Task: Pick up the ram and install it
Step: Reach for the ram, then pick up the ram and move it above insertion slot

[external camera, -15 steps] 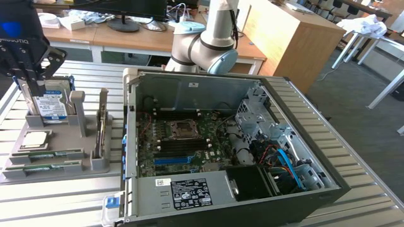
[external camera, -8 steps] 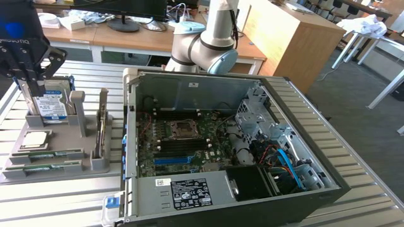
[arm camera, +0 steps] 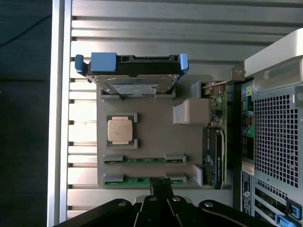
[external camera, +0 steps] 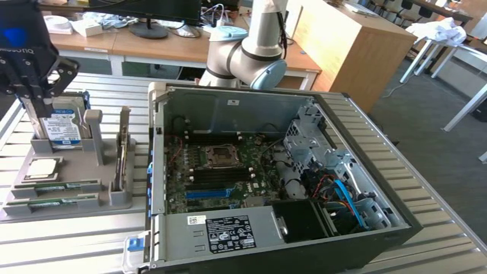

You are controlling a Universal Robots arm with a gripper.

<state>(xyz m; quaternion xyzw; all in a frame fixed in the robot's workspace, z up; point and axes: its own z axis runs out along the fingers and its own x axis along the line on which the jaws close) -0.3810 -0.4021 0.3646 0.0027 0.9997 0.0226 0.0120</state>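
Wrist view shows the gripper (arm camera: 161,182) closed, tips together, hanging above the ram (arm camera: 135,180), which lies in the end slot of a grey tray (arm camera: 156,137). A second stick (arm camera: 144,161) lies alongside, then a processor (arm camera: 121,130). An open computer case (external camera: 228,111) stands beside the tray on the table (external camera: 61,245).

In the wrist view the gripper (arm camera: 161,183) is cut off by the picture's edge, and its fingers (arm camera: 157,182) cover the middle of the ram (arm camera: 135,180). The ram sits partly hidden in the grey holder (arm camera: 156,137); its pale sticker shows on the green board. The computer case (arm camera: 279,142) runs out of frame. In the exterior view the gripper is blurred, cropped at the corner, and hides part of the hard drive (external camera: 63,130). The print on the case's label (external camera: 230,233) is too small to read.
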